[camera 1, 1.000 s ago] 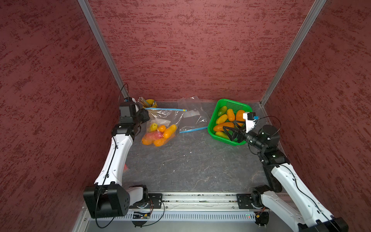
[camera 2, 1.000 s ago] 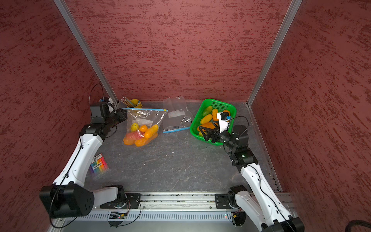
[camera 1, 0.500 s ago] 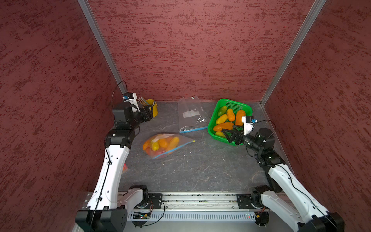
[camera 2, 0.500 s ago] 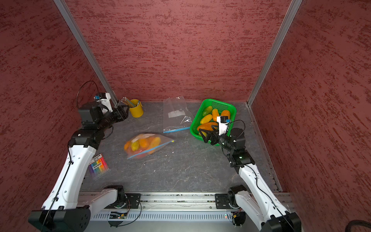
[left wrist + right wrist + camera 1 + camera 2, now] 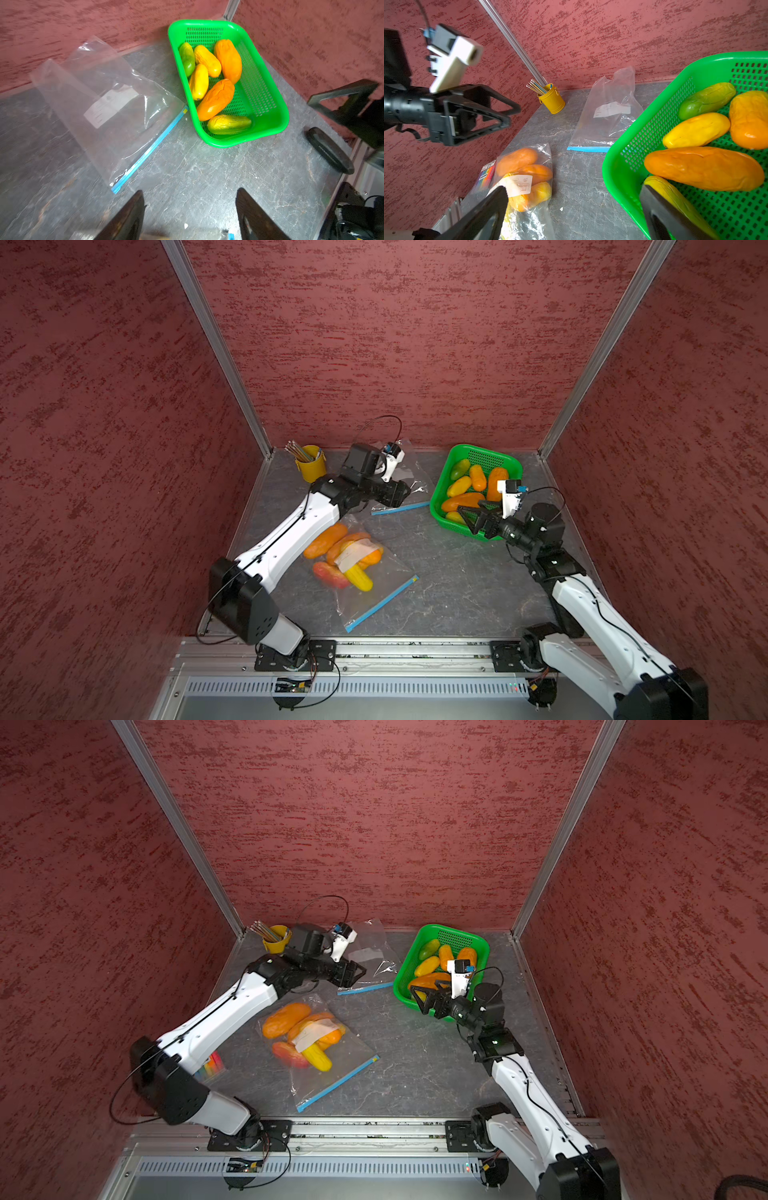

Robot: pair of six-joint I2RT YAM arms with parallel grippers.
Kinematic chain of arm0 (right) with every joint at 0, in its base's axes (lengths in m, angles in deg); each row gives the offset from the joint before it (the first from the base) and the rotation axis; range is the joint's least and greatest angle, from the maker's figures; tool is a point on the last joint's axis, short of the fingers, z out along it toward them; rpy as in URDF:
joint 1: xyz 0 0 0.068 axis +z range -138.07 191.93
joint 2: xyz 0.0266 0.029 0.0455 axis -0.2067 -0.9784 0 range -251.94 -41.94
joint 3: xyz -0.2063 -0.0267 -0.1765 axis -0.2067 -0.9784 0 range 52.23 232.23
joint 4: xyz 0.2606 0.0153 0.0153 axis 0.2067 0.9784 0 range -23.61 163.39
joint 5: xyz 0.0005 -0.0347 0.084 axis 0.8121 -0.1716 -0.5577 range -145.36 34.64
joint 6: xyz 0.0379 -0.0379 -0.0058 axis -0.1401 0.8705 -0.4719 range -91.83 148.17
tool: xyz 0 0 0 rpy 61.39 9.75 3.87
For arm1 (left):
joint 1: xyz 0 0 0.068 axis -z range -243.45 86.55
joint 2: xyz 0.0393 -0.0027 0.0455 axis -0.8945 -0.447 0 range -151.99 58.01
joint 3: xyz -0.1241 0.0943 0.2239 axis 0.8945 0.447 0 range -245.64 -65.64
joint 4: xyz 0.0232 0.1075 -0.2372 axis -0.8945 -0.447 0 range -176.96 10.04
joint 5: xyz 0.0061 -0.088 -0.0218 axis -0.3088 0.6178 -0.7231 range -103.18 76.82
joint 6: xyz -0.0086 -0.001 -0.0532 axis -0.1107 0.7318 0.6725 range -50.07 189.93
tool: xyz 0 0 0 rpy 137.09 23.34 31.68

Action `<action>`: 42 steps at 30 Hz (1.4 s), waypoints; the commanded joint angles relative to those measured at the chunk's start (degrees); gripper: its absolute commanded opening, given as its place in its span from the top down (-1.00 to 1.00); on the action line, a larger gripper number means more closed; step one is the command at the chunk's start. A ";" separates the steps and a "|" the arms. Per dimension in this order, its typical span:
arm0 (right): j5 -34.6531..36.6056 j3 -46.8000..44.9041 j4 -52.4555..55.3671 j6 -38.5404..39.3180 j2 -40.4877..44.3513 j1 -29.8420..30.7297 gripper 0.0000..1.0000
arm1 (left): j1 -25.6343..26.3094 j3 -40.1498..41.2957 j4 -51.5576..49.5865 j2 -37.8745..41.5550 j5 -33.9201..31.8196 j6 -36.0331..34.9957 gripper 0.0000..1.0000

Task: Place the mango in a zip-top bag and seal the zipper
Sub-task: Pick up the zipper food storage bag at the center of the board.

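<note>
Mangoes (image 5: pixel 328 540) in bag (image 5: pixel 386 591), left gripper (image 5: pixel 405 492) spread empty by spare bag (image 5: pixel 417 479), right gripper (image 5: pixel 469 514) spread empty at basket (image 5: pixel 435 497)

Red textured walls (image 5: pixel 395 344) enclose a grey marbled floor (image 5: pixel 457 593).

Filled bag (image 5: pixel 357 568) dropped mid-table; left tool (image 5: pixel 405 494), jaws parted, swung to the empty bag (image 5: pixel 124 124).

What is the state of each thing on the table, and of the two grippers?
Filled zip-top bag: lies flat, holds mangoes; seal unclear.
Empty zip-top bag: flat, nothing inside.
Green basket: holds six mangoes.
Yellow cup: upright, holds pencils.
Left gripper: open, empty.
Right gripper: open, empty.
</note>
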 commanded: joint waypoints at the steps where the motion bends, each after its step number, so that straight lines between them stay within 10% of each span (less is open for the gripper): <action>1: 3.76 -0.11 2.77 -0.25 2.40 -0.08 -0.97 | 2.21 -5.15 -5.08 -8.55 -4.34 -6.35 -0.42; 10: 16.24 -2.22 5.49 -5.41 9.23 -0.42 -0.97 | 0.88 -15.46 -4.20 -28.58 -4.71 -9.89 -0.44; 28: 15.03 -4.53 3.73 -4.46 8.34 -0.56 -0.97 | -0.29 -25.12 -0.01 -43.65 -14.36 -17.49 -0.40; 37: 15.02 -5.05 2.06 -5.51 4.86 -0.61 -0.97 | -1.33 -27.44 -0.02 -45.00 -12.76 -16.92 0.65; 42: 14.66 -5.43 0.72 -6.47 2.96 -0.63 -0.97 | -2.05 -27.60 0.53 -43.73 -11.58 -16.31 0.88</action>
